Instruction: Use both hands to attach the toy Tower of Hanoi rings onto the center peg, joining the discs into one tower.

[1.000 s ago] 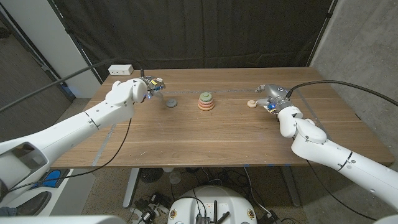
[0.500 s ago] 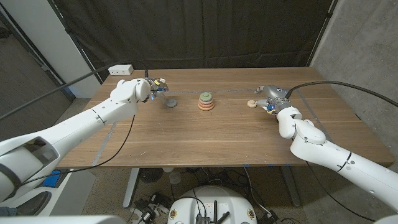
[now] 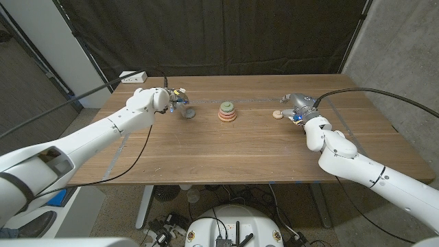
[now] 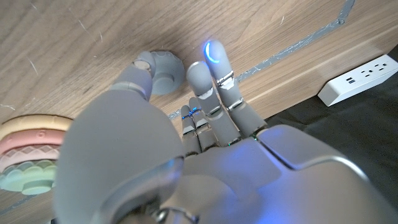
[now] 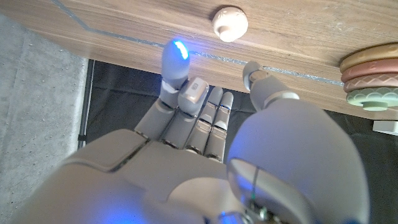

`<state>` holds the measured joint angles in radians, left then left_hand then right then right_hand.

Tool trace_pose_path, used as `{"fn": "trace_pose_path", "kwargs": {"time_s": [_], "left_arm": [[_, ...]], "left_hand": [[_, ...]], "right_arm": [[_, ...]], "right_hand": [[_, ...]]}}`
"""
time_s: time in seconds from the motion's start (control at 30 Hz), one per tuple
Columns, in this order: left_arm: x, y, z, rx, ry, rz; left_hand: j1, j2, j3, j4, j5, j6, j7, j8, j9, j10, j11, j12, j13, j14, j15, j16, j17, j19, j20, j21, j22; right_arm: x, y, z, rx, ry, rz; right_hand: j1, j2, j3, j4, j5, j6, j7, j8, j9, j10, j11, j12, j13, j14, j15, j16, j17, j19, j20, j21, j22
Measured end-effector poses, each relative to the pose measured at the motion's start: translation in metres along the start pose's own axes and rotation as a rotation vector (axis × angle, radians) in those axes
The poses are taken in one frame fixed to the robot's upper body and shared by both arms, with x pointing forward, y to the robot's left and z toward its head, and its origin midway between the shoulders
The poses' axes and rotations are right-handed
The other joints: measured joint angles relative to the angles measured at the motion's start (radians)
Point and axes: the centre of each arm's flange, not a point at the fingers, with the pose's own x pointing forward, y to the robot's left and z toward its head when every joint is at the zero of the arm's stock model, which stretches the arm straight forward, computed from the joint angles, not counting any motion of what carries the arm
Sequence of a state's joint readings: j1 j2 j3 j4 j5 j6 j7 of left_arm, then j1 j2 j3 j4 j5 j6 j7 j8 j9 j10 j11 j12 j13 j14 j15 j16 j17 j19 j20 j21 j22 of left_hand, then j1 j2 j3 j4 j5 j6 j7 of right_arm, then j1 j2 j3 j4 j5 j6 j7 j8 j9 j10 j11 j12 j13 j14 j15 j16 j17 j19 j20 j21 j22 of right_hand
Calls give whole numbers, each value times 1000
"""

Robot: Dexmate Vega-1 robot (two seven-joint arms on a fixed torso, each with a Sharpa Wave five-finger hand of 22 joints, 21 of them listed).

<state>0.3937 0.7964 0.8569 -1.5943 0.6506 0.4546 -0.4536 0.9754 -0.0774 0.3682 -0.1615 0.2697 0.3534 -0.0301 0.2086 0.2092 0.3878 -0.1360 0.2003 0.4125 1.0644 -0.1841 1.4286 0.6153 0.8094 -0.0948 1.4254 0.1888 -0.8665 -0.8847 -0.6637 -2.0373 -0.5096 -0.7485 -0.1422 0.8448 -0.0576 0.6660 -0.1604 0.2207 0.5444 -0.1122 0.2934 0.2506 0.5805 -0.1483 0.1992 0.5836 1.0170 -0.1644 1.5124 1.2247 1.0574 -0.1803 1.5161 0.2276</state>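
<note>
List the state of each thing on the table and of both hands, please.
Ring stack: on the peg at the table's middle, untouched.
Grey piece: loose on the table, at the left hand's fingertips, not lifted.
Cream piece: loose, apart from the right hand.
Left hand: open.
Right hand: open.

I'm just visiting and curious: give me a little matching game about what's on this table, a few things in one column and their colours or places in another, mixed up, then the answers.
Things:
1. grey ring
2. cream ring
3. stacked rings on the peg
4. white power strip

Descriptions:
A. at the table's far edge, by the left corner
B. middle of the table, green on top with pinkish rings below
C. just in front of the left hand
D. just beside the right hand

Pairs: 1-C, 2-D, 3-B, 4-A
</note>
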Motion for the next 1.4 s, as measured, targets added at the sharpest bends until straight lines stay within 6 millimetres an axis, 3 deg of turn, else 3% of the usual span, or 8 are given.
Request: {"fn": "trace_pose_path", "kwargs": {"time_s": [0.9, 1.4], "left_arm": [[18, -20, 7, 11, 2, -22], [24, -36, 9, -10, -2, -41]], "left_hand": [[19, 0, -14, 5, 0, 34, -2, 8, 0, 28, -8, 8, -4, 0, 0, 14, 1, 0, 0, 0, -1], [50, 24, -13, 5, 0, 85, -12, 20, 0, 81, -17, 18, -13, 2, 1, 29, 10, 0, 0, 0, -2]], "right_arm": [[1, 1, -3, -5, 11, 11], [2, 1, -3, -8, 10, 15]], "right_hand": [[-5, 5, 4, -4, 2, 4, 4, 0, 0, 0, 0, 0, -9, 0, 0, 0, 0, 0, 0, 1, 0], [-5, 5, 4, -4, 2, 4, 4, 0, 0, 5, -5, 0, -14, 0, 0, 0, 0, 0, 0, 4, 0]]}}
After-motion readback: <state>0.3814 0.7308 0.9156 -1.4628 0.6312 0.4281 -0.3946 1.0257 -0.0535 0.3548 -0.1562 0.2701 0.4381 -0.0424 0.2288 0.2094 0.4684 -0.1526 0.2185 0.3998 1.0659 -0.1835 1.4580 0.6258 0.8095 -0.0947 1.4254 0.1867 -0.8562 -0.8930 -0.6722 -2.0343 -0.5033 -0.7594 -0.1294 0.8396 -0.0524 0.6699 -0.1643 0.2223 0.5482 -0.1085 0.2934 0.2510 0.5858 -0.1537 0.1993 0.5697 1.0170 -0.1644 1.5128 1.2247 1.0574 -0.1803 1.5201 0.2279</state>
